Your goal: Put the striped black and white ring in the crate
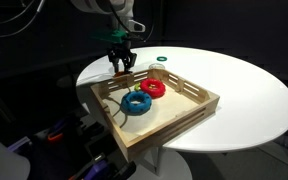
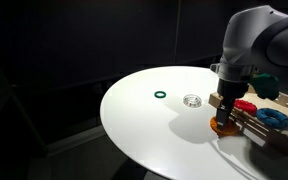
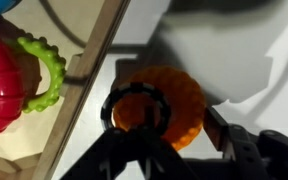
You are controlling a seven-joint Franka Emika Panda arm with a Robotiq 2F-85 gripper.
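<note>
— Orange is noticed beneath the arm. What is lying there?

— An orange ring [image 3: 179,95] is seen flat on the white desk [image 2: 144,130], just outside the light wooden wall of the crate [image 1: 209,98]. The jaws are lowered over it and spread, one to each side. Whether the ring is touched cannot be told.

— Where is the striped black and white ring found?

— The striped black and white ring [image 2: 192,101] is seen at the jaws, outside the crate, over the orange ring in the wrist view. Its stripes are too small to be made out there. A small green ring [image 2: 160,96] lies apart from it at about ten o'clock in an exterior view.

— What is held in the crate?

— A blue ring [image 1: 136,102] and a red ring [image 1: 152,88] are seen inside, close together. In the wrist view a lime knobbed ring [image 3: 46,68] is pressed against the red one, at about ten o'clock from the orange ring, beyond the crate wall.
</note>
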